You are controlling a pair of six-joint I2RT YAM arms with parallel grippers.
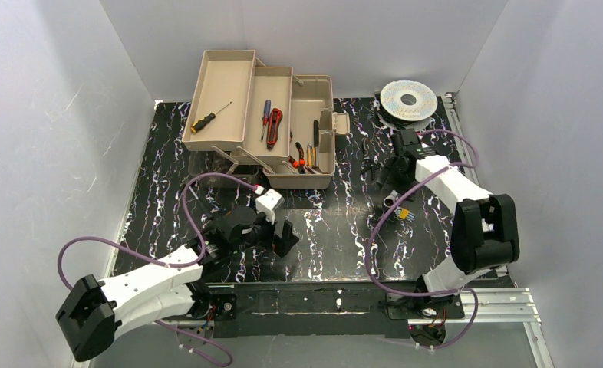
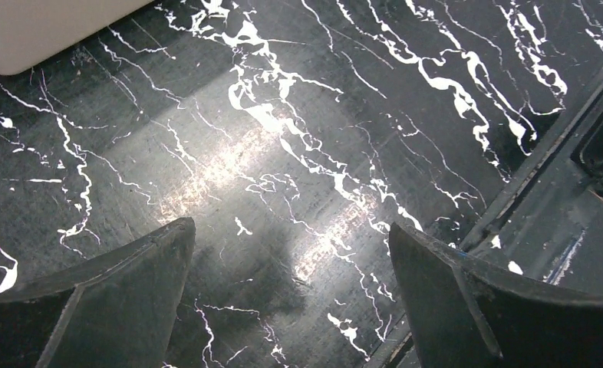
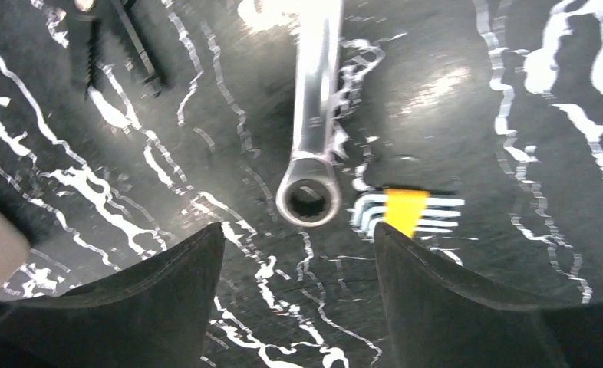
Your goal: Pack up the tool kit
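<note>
**Toolbox open; wrench and hex keys loose on the mat**

Beige toolbox [image 1: 225, 77] sits far centre-left. Its fold-out trays are stepped open toward the left, so each level can be reached from above.
- Leftmost tray: one black-and-yellow screwdriver [image 1: 210, 117].
- Middle tray: a red-handled tool beside a second screwdriver.
- Base: pliers [image 1: 302, 156] among a few dark tools.

Right of the box, on the black marbled mat [image 1: 329, 230], lies a silver ring wrench [image 3: 314, 138]. Just beside its ring end is a hex key set [image 3: 407, 211] in a yellow holder.

Right gripper [image 3: 298, 230] hovers over the wrench's ring end, jaws spread wide, nothing held. I judge it is lined up to take the wrench.

Left gripper [image 2: 291, 230] is low over bare mat near the box's near corner, jaws wide, empty. It is likely parked clear of the right arm's work.

Silver spool [image 1: 408, 100] sits far right, well apart.
</note>
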